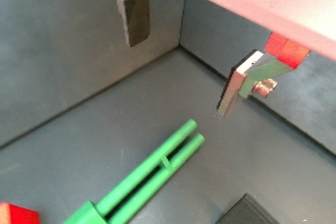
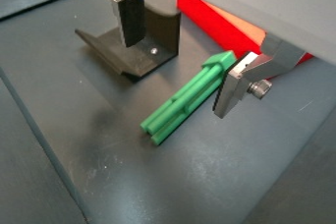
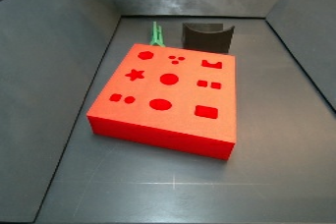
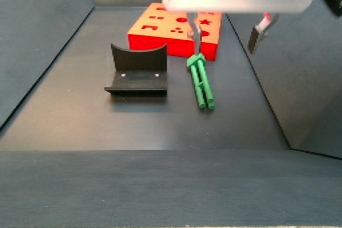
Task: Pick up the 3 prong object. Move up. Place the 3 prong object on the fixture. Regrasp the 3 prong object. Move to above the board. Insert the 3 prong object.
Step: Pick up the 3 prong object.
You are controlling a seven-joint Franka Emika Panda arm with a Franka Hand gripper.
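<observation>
The 3 prong object point(image 2: 188, 97) is a slim green peg lying flat on the tabletop, below the open hand point(image 2: 184, 51) and untouched by its fingers. The fixture point(image 2: 132, 48), a dark L-shaped bracket, stands upright just beyond one finger. The board point(image 3: 168, 92), a thick red slab with cut-out holes, lies flat beside the hand.

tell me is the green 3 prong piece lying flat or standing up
Lying flat. The 3 prong object rests lengthwise on the floor beside the fixture, below the open, empty gripper.
</observation>
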